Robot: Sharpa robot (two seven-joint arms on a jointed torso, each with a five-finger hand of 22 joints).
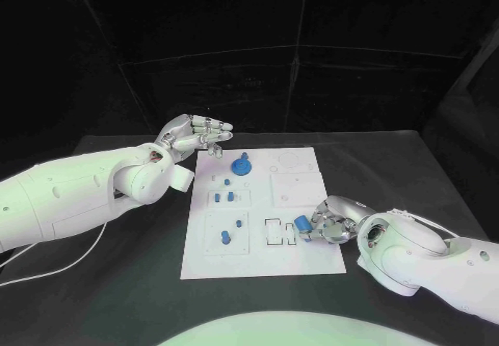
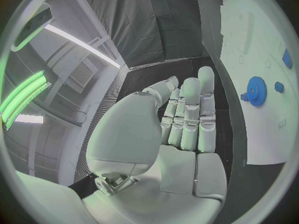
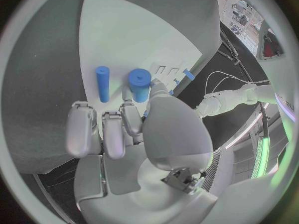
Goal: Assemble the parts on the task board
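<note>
Partly done, by the look of it: on the white board (image 1: 262, 265), a blue gear (image 1: 241, 168) standing at about 11 o'clock, small blue pegs (image 1: 221, 196) seated in the panel just below it, and two more blue pieces (image 1: 226, 236) in the lower-left panel at about 8 o'clock. Still bare: the square panel on the right half, at about 2 o'clock, and the small slotted frame (image 1: 277, 232) near 5 o'clock. Right hand (image 1: 329, 222) down at the board's right edge, around 4 o'clock, fingers and thumb pinching a short blue cylinder (image 3: 139, 84) at a tilt just beside that slotted frame; a thinner blue rod (image 3: 102, 83) lying on the board close by, as seen from the right wrist. Seating of the cylinder apparently the step under way, not yet finished. Left hand (image 1: 195, 134) raised off the board's far-left corner, near 11 o'clock, holding nothing, fingers straight and side by side with the thumb folded across the palm in the left wrist view. Probably several pieces left to place, judging from the bare panel and frame. Underneath, a black matte tabletop (image 1: 125, 288), with a thin white cable (image 1: 58, 268) trailing across it at 8 o'clock. Behind, dark curtain walls closing in the space.
</note>
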